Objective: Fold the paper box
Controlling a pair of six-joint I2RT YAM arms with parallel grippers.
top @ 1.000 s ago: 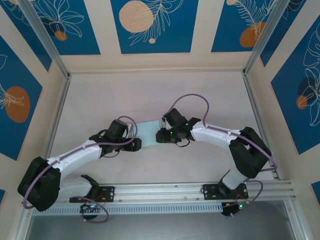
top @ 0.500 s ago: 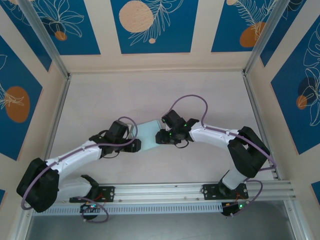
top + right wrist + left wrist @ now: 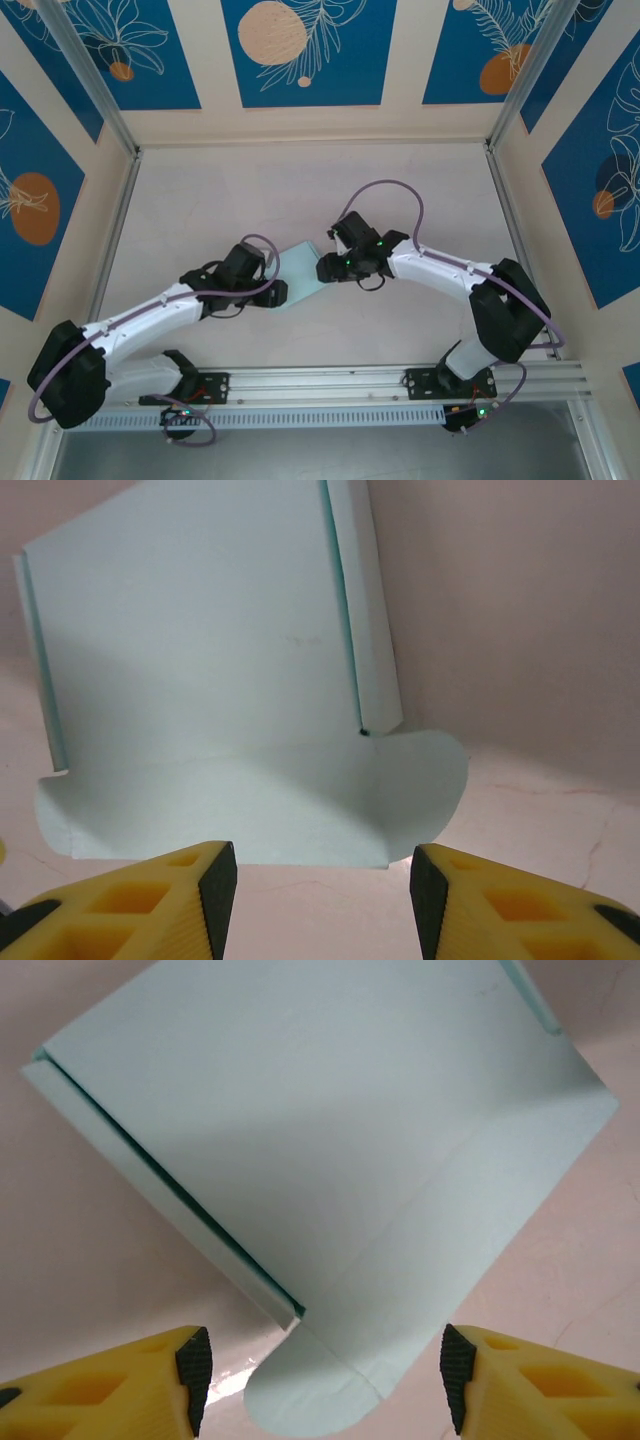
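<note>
Paper box (image 3: 302, 268) lying flat on the table (image 3: 200, 200) between 2 arms.
Both sets spread, gripping nothing: left jaws flank its rounded tab (image 3: 300, 1395), right jaws face its curved flap (image 3: 250, 820).

Paper box (image 3: 300, 268) lying flat on the desk (image 3: 230, 190). Left gripper (image 3: 272, 292) sitting just left of the box, by its near corner. Right gripper (image 3: 325, 268) sitting just right of the box.
</note>
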